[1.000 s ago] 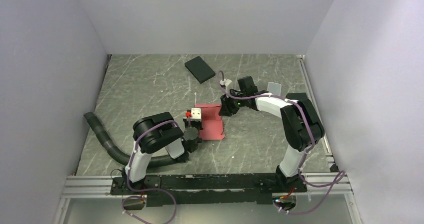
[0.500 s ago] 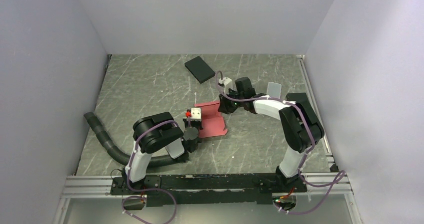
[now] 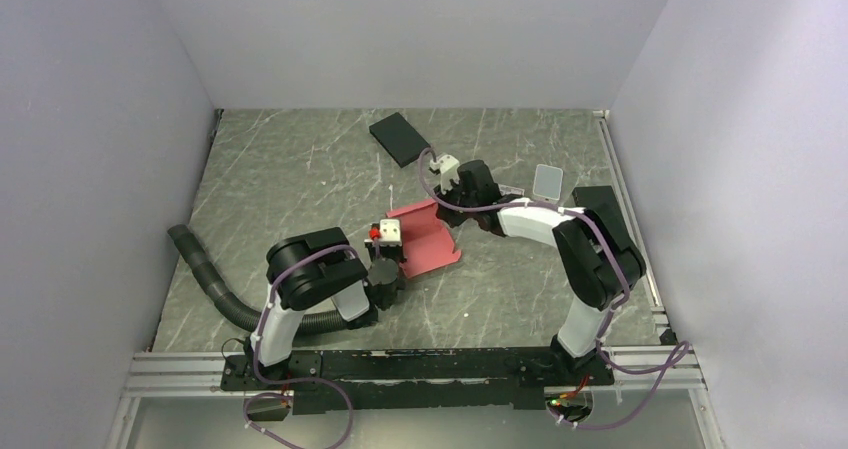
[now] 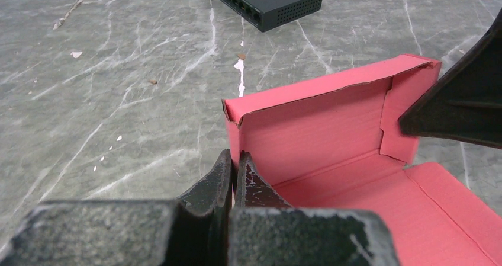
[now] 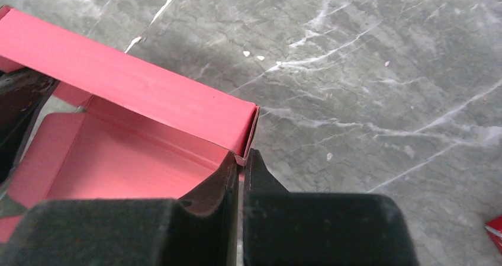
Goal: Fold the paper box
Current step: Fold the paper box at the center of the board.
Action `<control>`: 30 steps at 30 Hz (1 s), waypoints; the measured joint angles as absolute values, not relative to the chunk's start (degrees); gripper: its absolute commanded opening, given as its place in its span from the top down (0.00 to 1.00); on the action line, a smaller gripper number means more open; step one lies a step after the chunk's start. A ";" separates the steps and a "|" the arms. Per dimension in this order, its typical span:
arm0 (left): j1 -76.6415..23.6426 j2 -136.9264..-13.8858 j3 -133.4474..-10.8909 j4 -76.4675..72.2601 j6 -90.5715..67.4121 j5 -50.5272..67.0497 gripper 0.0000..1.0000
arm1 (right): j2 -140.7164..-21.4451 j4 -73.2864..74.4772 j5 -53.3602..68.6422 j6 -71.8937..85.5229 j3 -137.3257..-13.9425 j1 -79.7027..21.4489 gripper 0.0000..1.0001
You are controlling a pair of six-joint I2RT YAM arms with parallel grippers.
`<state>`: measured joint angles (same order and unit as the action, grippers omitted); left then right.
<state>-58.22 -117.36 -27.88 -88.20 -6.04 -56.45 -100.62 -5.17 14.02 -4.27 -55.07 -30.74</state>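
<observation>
top external view shows the table [image 3: 300, 169] with the paper box [image 3: 432, 241] half-formed at its middle, between the arms. the left gripper [image 4: 235, 166] is pinched closed on one side wall, and the right gripper [image 5: 240, 159] on a wall corner across from it. both should grip firmly and raise the walls along the creases, without tearing. no writing is readable.

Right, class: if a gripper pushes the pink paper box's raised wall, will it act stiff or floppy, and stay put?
Probably floppy: the paper box is thin sheet, its wall hinging on a crease. Likely light, so it may slide on the smooth table unless pinched.
</observation>
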 measured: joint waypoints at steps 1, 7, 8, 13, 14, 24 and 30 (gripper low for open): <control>-58.39 -117.25 -27.79 -88.18 -6.48 -56.69 1.00 | -100.55 -5.50 13.02 -4.25 -54.96 -31.14 1.00; -58.87 -115.33 -27.05 -85.54 -11.03 -57.69 1.00 | -100.31 -6.55 5.58 -4.91 -54.63 -34.33 1.00; -58.92 -114.24 -27.00 -83.35 -12.60 -57.80 1.00 | -100.31 -6.57 4.36 -5.15 -54.63 -34.92 1.00; -58.98 -107.61 -27.16 -69.28 -22.39 -57.91 1.00 | -100.31 -6.13 -0.97 -6.66 -54.92 -37.23 1.00; -58.98 -106.41 -27.35 -66.37 -24.56 -57.89 1.00 | -100.31 -6.09 -2.00 -6.87 -55.00 -37.63 1.00; -59.00 -101.71 -31.66 -46.81 -40.66 -58.35 1.00 | -101.71 -4.58 -7.77 -6.39 -57.21 -39.07 1.00; -59.00 -101.71 -31.68 -46.19 -42.61 -58.92 1.00 | -101.73 -4.58 -8.10 -6.33 -57.36 -39.51 0.93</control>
<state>-59.00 -101.71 -31.68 -46.19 -42.61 -58.92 -101.73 -4.58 -8.10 -6.33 -57.36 -39.51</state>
